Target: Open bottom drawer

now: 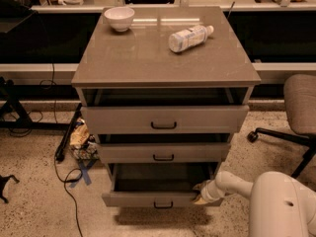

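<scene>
The cabinet [148, 58] stands on the floor. Its bottom drawer [143, 198], the lowest of three, sits well out with its grey inside showing. The gripper [201, 194] is at the right end of the drawer front, touching it; whether it holds anything I cannot tell. An off-centre pull may skew the drawer, so draw straight outward, level and slowly.
</scene>
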Controlling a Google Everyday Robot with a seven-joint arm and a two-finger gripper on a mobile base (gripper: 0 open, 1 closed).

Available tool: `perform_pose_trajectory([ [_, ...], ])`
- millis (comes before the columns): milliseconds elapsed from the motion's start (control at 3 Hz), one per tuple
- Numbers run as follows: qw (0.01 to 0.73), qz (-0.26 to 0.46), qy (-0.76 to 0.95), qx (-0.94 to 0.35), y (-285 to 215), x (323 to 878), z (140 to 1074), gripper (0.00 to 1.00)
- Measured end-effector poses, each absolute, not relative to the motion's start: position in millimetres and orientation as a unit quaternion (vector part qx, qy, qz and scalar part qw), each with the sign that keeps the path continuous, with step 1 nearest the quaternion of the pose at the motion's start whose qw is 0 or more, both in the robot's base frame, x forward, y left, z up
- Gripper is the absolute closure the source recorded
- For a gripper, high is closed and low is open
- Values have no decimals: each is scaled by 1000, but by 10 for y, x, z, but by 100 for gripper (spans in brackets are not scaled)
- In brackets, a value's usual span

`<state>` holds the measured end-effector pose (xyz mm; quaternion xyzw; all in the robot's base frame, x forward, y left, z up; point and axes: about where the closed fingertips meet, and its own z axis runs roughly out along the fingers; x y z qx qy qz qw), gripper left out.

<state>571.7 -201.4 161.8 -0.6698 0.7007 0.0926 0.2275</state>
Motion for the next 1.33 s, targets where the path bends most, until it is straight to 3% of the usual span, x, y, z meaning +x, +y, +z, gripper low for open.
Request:
perform_pose_trajectory([
  [1333, 240, 104, 733, -627, -2070, 5193, 1594, 100],
])
